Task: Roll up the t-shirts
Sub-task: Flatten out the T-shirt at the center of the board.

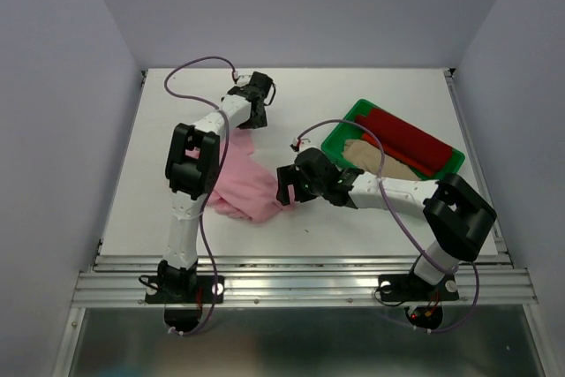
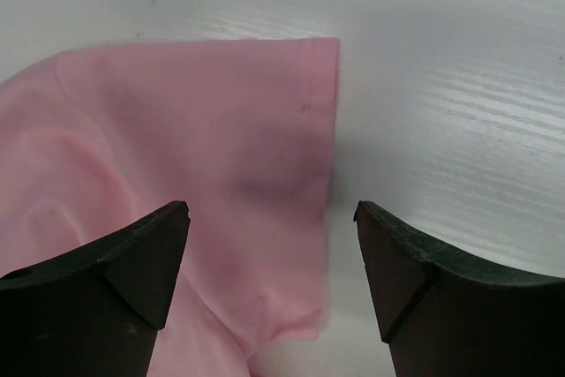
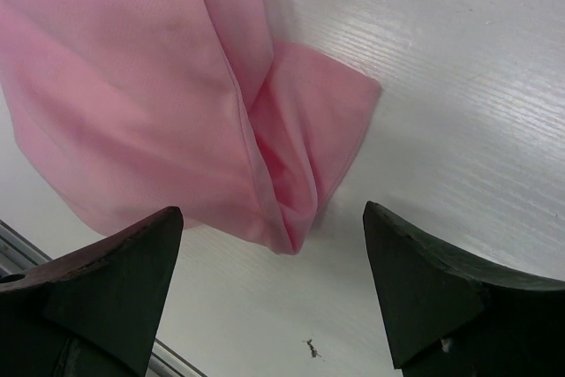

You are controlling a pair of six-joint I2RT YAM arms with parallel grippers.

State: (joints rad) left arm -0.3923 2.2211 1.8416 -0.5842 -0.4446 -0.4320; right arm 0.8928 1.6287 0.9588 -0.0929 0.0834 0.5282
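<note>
The pink t-shirt (image 3: 132, 86) lies crumpled beneath the left gripper (image 2: 270, 218) at its hemmed edge and the right gripper (image 3: 272, 218) at a folded corner — both spread wide, nothing held — so it is best flattened before being rolled.

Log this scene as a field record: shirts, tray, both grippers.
pink t-shirt: lying loose on the white table, not rolled
dark red t-shirt: in the green tray, looks rolled
beige t-shirt: same tray, beside the dark red one
left gripper: open, over the pink shirt's far hemmed edge
right gripper: open, over its near folded corner
held: nothing in either gripper
</note>
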